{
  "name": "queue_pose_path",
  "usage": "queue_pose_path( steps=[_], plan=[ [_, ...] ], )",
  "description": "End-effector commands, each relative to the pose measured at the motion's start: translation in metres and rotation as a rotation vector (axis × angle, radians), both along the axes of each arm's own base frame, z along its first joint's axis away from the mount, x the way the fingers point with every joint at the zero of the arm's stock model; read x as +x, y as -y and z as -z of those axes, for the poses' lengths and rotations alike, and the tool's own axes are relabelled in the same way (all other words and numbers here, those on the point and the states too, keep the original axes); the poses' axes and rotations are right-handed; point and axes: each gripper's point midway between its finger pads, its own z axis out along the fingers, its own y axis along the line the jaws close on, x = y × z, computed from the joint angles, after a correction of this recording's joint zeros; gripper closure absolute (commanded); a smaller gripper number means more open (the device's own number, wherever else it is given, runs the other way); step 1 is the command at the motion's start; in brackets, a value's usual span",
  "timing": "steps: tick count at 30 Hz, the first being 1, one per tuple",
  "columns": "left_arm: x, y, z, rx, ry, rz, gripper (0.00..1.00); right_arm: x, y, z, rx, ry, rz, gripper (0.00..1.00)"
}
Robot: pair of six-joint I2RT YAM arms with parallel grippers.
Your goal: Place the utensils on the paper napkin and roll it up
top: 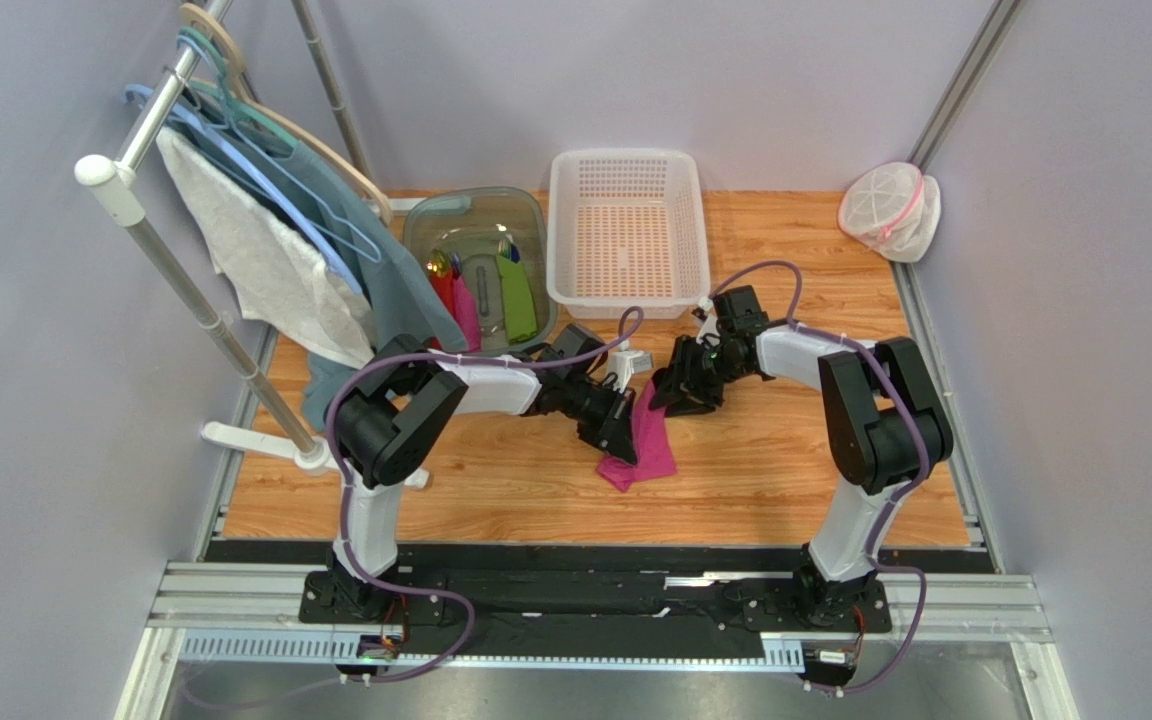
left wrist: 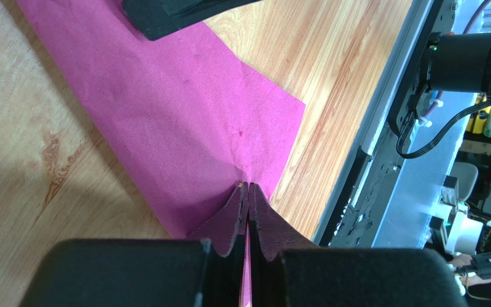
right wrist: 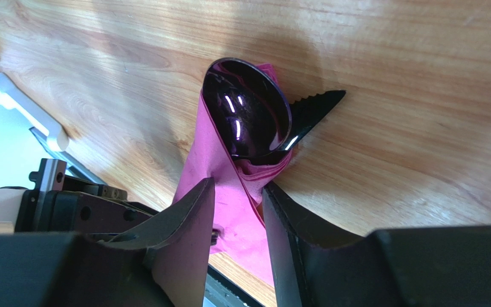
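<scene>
Napkin (left wrist: 184, 121) is held on the table (right wrist: 389, 96): one edge is pinched by the closed left gripper (left wrist: 248, 190); the rolled end, spoon (right wrist: 245, 121) and knife (right wrist: 315, 107) wrapped inside, is between the right gripper's closing fingers.

The left arm (top: 495, 384) and the right arm (top: 871, 408) are each being made up of white link shells alternating with bulky black joint housings, and both are being bolted to one black base plate (top: 597, 596) along the near edge of the table (top: 778, 480). A lilac cable (top: 755, 270) is being looped along each arm from base to wrist. The left gripper (left wrist: 249, 190) and the right gripper (right wrist: 238, 184) are being finished in matte black, with thick wedge-shaped fingers tapering to narrow tips.
</scene>
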Motion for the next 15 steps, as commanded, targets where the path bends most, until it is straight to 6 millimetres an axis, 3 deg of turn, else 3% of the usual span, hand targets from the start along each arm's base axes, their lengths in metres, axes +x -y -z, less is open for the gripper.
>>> queue_pose_path(
  steps=[1,5,12,15],
  plan=[
    [0.003,-0.009,0.019,0.063,0.014,-0.024,0.96,0.000,0.002,0.021,-0.042,-0.007,-0.002,0.59],
    [0.004,-0.009,0.018,0.060,0.017,-0.024,0.96,-0.005,0.004,0.027,-0.051,-0.026,-0.004,0.64],
    [0.007,-0.008,0.015,0.055,0.025,-0.032,0.96,-0.005,0.001,0.024,-0.036,-0.034,-0.035,1.00],
    [0.009,-0.007,0.010,0.048,0.032,-0.039,0.95,-0.001,-0.004,0.013,-0.004,-0.002,-0.054,1.00]
  ],
)
